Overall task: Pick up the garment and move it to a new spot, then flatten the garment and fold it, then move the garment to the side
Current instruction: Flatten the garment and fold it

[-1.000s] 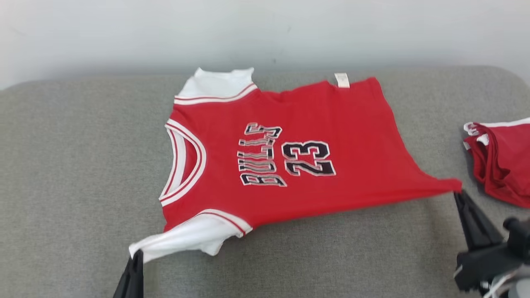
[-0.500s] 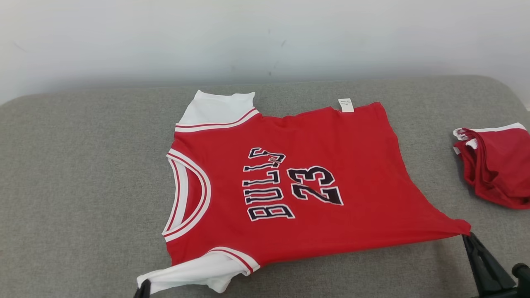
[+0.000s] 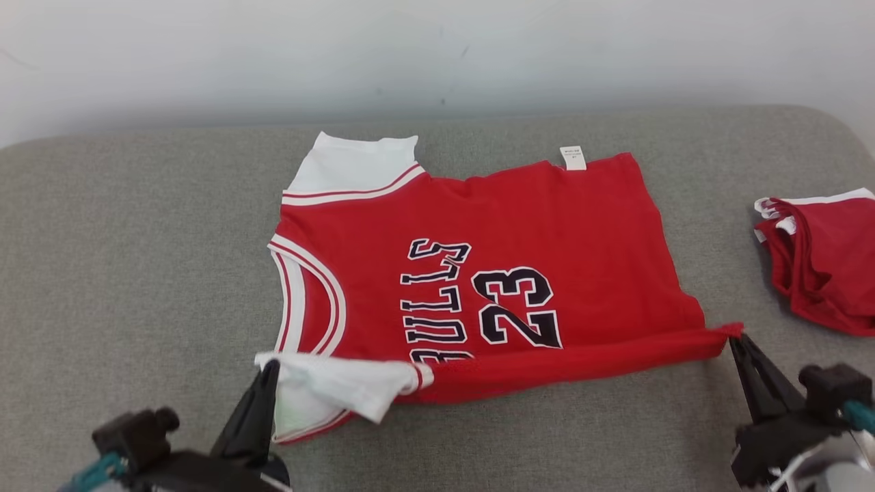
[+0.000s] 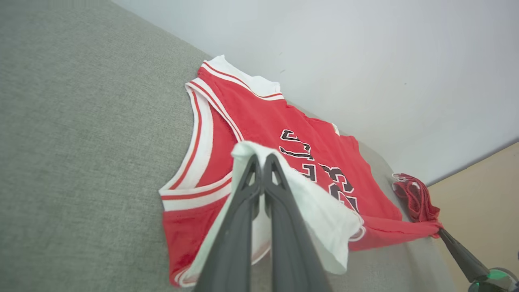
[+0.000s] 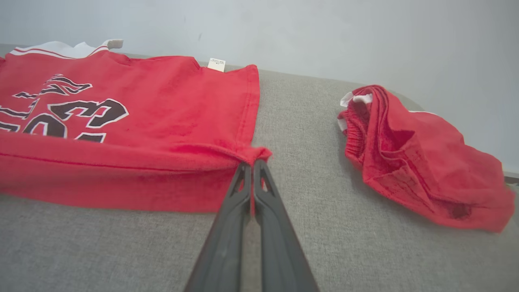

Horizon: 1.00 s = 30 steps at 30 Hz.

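Note:
The garment (image 3: 519,225) is a red jersey with white sleeves and "BULLS 23" on it, spread on the grey cushion with its collar to the left. My left gripper (image 3: 272,365) is shut on the near white sleeve (image 4: 308,202) and holds it lifted over the jersey's front. My right gripper (image 3: 735,338) is shut on the near hem corner (image 5: 259,154), which is raised off the cushion. The near edge of the garment is rolled over between the two grips, hiding the bottom of the lettering.
A crumpled pair of red shorts (image 3: 824,256) lies at the right end of the cushion (image 3: 137,273). A pale wall (image 3: 437,55) rises right behind the cushion. Bare grey fabric stretches left of the jersey and along the near edge.
The left gripper has carried the near edge of the garment toward the wall, rolling it over the lettering. The head camera has also shifted, so the whole picture sits differently.

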Motion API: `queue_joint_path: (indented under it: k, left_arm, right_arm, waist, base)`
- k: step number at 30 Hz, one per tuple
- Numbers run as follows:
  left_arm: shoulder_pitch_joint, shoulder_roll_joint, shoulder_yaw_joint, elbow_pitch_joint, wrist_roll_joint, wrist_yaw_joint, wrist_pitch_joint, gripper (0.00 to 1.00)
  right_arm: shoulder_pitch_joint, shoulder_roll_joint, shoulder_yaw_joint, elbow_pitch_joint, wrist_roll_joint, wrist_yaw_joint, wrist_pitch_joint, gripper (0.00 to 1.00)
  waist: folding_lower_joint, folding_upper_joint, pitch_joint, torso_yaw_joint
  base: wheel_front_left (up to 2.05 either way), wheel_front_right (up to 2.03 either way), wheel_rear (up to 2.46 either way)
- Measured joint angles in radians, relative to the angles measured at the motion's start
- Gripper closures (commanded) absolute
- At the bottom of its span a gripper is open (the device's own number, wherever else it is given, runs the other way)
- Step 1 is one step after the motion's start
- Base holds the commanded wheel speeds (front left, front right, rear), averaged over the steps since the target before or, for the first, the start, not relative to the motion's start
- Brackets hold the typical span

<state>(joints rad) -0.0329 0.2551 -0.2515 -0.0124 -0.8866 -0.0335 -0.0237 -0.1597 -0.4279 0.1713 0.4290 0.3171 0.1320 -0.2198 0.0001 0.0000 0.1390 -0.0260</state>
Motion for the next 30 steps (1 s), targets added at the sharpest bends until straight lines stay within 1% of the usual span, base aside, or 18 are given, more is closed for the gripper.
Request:
queue_joint_path:
  k: [5,11,16,21,26,27,28,29,30]
  left_arm:
    - [-0.142,0.0,-0.023,0.114,0.058,-0.021,-0.029,1.0]
    - [-0.299,-0.001,-0.075,0.244,0.164,-0.055,-0.096,1.0]
    - [-0.386,0.008,-0.109,0.341,0.256,-0.056,-0.166,1.0]
    - [-0.431,0.008,-0.1,0.398,0.302,-0.035,-0.208,1.0]
    - [-0.442,-0.001,-0.096,0.44,0.306,-0.035,-0.221,1.0]
    - [-0.443,-0.002,-0.096,0.45,0.306,-0.036,-0.221,0.92]
    - [-0.444,-0.005,-0.095,0.456,0.306,-0.036,-0.222,0.61]
    - [-0.445,-0.011,-0.093,0.459,0.306,-0.036,-0.223,0.05]
    - [-0.446,-0.016,-0.092,0.461,0.306,-0.036,-0.227,0.0]
  right_arm:
    - [-0.121,0.018,0.035,0.107,0.015,0.0,-0.012,1.0]
    - [-0.252,0.044,0.07,0.223,0.031,0.0,-0.036,1.0]
    - [-0.332,0.054,0.092,0.297,0.032,0.0,-0.042,1.0]
    - [-0.373,0.062,0.036,0.262,0.0,0.0,-0.044,1.0]
    - [-0.369,0.079,0.018,0.274,-0.02,0.0,-0.044,1.0]
    - [-0.368,0.083,0.015,0.281,-0.02,0.0,-0.044,1.0]
    - [-0.368,0.086,0.011,0.286,-0.021,0.0,-0.044,0.79]
    - [-0.368,0.087,0.007,0.29,-0.026,0.0,-0.044,0.53]
    - [-0.368,0.089,0.0,0.292,-0.03,0.0,-0.044,0.0]
  waist:
    - [0.0,0.0001,0.031,0.001]
    - [0.0001,0.0001,0.08,0.001]
    - [0.0001,0.0001,0.12,0.001]
    - [0.0001,0.0001,0.145,0.003]
    - [0.0001,0.0001,0.144,0.01]
    - [0.0001,0.0001,0.143,0.01]
    - [0.0001,0.0001,0.141,0.011]
    - [0.0001,0.0001,0.14,0.012]
    - [0.0001,0.0001,0.139,0.013]
  base:
    - [0.0,0.0,0.0]
    - [0.0,0.0,0.0]
    - [0.0,0.0,0.0]
    - [0.0,0.0,0.0]
    - [0.0,0.0,0.0]
    - [0.0,0.0,0.0]
    - [0.0,0.0,0.0]
    - [0.0,0.0,0.0]
    - [0.0,0.0,0.0]
